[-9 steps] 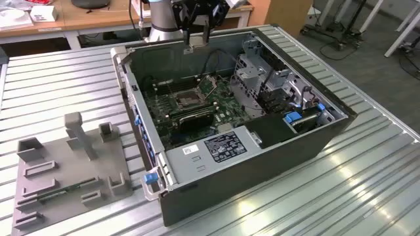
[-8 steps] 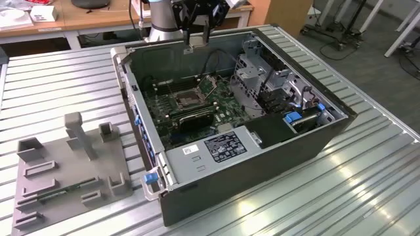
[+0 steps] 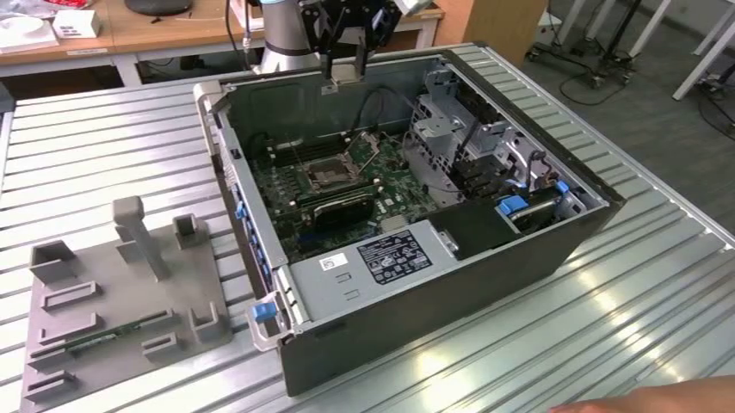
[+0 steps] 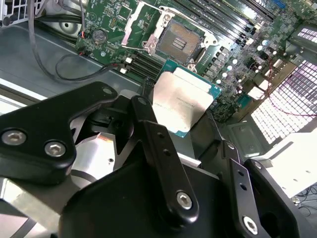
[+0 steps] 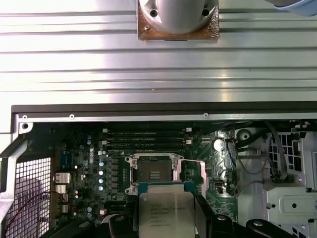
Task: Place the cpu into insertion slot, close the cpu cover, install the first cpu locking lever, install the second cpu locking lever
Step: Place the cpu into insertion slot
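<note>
Silver cpu (image 4: pixel 181 101) clamped in end effector (image 3: pixel 344 70), near open insertion slot (image 4: pixel 181 42), cpu cover (image 4: pixel 142 25) raised, drive cage (image 3: pixel 442 138) alongside

Ribbed metal table (image 3: pixel 103 146) carries an open dark tower computer case (image 3: pixel 460 292) lying on its side. Inside: green motherboard (image 3: pixel 397 189), silver labelled power supply (image 3: pixel 367 262) at the near end, grey drive cage (image 3: pixel 442 129) on the exterior view's right. Blue latch (image 3: pixel 264 311) on the case's near corner. Long black memory slots (image 5: pixel 146 136) and coin cell battery (image 5: pixel 218 144) on the board, perforated mesh panel (image 5: pixel 29 188) beside it. Loose black cable (image 4: pixel 49 69) loops over the case floor. Grey fixture tray (image 3: pixel 126 292) on the table at the exterior view's left, green memory stick (image 3: pixel 109 335) lying in it. Wooden desk (image 3: pixel 150 30) behind.
</note>
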Robot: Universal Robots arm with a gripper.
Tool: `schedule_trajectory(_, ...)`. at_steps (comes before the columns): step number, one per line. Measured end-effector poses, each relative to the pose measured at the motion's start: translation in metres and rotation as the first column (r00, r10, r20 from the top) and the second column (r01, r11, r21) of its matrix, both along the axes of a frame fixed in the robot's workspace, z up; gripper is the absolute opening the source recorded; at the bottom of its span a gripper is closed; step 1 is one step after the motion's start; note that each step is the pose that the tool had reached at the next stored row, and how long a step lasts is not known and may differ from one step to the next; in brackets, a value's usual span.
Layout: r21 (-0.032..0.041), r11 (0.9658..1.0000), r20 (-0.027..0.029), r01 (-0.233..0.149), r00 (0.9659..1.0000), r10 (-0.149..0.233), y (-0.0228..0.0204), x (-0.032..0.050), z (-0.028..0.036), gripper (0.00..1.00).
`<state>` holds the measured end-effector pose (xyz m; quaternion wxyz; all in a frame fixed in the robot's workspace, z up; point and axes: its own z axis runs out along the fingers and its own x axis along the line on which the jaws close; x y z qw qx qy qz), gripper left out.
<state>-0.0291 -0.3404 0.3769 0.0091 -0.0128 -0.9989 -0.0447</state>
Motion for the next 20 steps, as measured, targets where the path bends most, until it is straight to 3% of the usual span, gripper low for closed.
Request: schedule_trajectory(20, 0.0002, 1.0, 0.0001, 0.0, 1.0, 0.0, 0.0, 0.0, -0.0064, 0.54)
